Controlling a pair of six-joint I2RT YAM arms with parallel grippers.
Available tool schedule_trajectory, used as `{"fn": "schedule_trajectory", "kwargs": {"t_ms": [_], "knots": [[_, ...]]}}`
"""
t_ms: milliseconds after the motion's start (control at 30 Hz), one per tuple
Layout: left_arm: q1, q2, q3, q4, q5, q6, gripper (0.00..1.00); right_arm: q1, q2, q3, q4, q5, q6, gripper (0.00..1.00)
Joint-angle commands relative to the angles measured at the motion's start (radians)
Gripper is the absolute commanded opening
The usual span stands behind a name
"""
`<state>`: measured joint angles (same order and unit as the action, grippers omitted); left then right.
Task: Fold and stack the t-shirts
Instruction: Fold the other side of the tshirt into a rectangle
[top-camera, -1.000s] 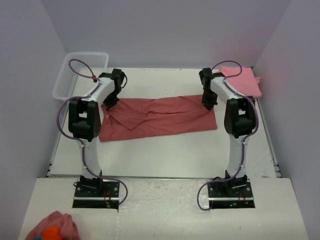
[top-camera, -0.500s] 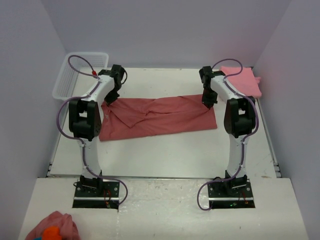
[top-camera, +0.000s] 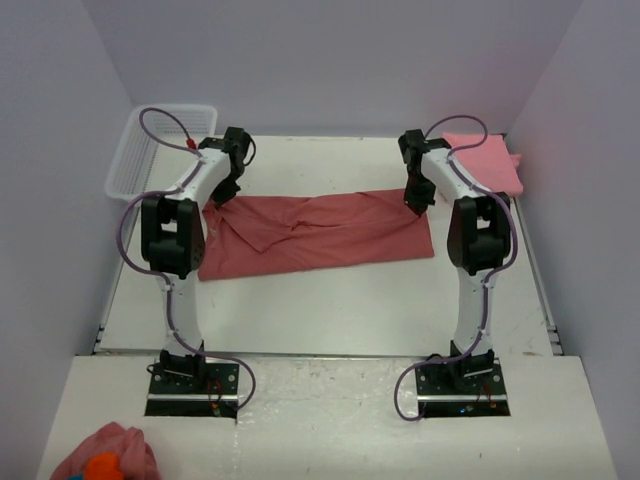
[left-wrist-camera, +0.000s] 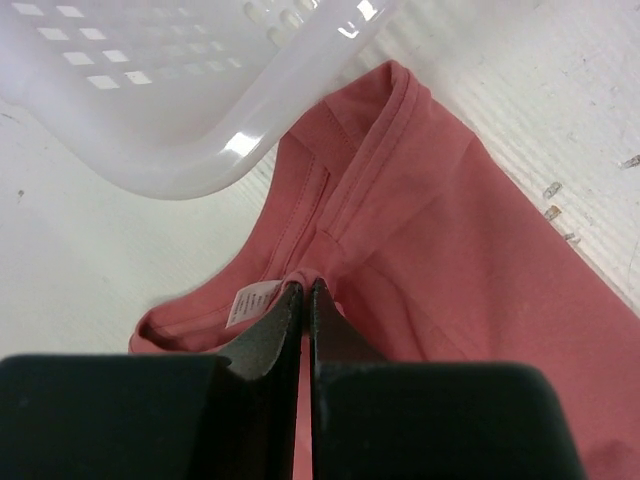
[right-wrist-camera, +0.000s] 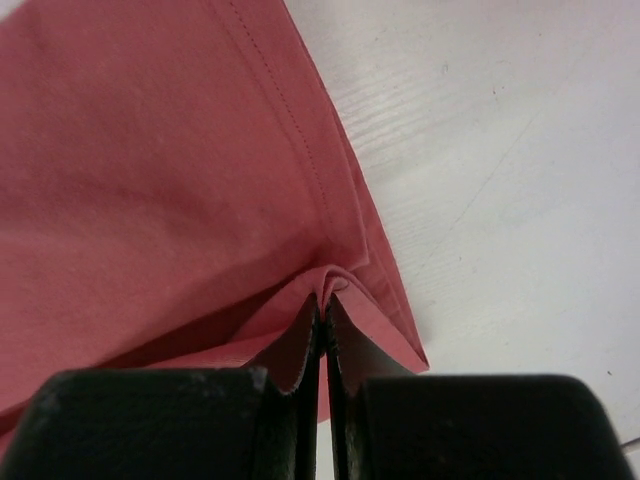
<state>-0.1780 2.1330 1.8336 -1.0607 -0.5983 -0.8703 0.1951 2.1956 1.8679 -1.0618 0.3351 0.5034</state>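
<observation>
The clear basket (top-camera: 160, 150) stands just beside the left gripper (left-wrist-camera: 305, 288), which is clenched on the collar of the rose-red t-shirt (top-camera: 320, 235). The shirt lies spread between both outstretched arms, with bare table (top-camera: 330, 310) on its near side. The right gripper (right-wrist-camera: 325, 298) pinches its hem corner. A folded salmon t-shirt (top-camera: 487, 162) lies at far right.

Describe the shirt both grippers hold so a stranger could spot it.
On the white table, spread across the middle between the left gripper and right gripper, lies the dusty-red t-shirt. It is darker than the folded pink shirt in the far right corner.
</observation>
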Motion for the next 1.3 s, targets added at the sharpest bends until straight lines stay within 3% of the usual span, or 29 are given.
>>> {"fn": "schedule_trajectory", "kwargs": {"t_ms": [0,133,233,367,467,633,667,767,833,900,1000,1067,1100,1133,1167,1267], "knots": [[0.008,0.034,0.052,0.025,-0.04,0.02,0.02,-0.006,0.016,0.062,-0.023,0.033,0.015,0.0],[0.008,0.056,0.07,0.033,-0.038,0.031,0.04,-0.008,0.036,0.088,-0.023,0.018,0.004,0.0],[0.008,0.058,0.064,0.048,-0.037,0.04,0.11,-0.008,0.036,0.076,-0.001,0.004,-0.006,0.01],[0.008,0.035,0.043,0.073,-0.034,0.047,0.3,-0.006,0.049,0.08,-0.007,0.004,-0.006,0.04],[0.008,-0.002,0.026,0.097,-0.052,0.054,0.34,-0.008,0.049,0.079,-0.003,0.004,-0.003,0.09],[0.008,-0.051,0.03,0.129,-0.09,0.086,0.53,-0.003,0.035,0.088,-0.001,0.033,0.012,0.28],[0.008,-0.082,0.023,0.134,-0.103,0.093,0.57,-0.002,0.024,0.089,0.003,0.06,0.012,0.36],[0.003,-0.183,-0.045,0.243,-0.077,0.163,0.62,0.006,0.013,0.143,0.006,0.1,-0.011,0.48],[-0.003,-0.243,-0.077,0.353,-0.051,0.204,0.65,0.015,0.012,0.217,-0.009,0.113,-0.042,0.5],[-0.012,-0.317,-0.099,0.421,-0.002,0.272,0.69,0.027,-0.003,0.26,-0.03,0.108,-0.058,0.6],[-0.028,-0.343,-0.071,0.372,0.038,0.287,0.71,0.047,-0.06,0.191,0.011,0.036,-0.081,0.61],[-0.038,-0.335,-0.047,0.317,0.069,0.286,0.6,0.069,-0.098,0.124,0.051,0.003,-0.089,0.51],[-0.044,-0.332,-0.048,0.265,0.074,0.287,0.49,0.075,-0.132,0.064,0.083,-0.054,-0.091,0.22],[-0.067,-0.334,-0.057,0.243,0.078,0.289,0.22,0.087,-0.149,0.03,0.103,-0.098,-0.098,0.14],[-0.081,-0.343,-0.095,0.226,0.081,0.295,0.11,0.095,-0.174,-0.008,0.133,-0.149,-0.12,0.03],[-0.146,-0.393,-0.23,0.194,0.088,0.288,0.0,0.135,-0.279,-0.157,0.245,-0.241,-0.118,0.0]]}}
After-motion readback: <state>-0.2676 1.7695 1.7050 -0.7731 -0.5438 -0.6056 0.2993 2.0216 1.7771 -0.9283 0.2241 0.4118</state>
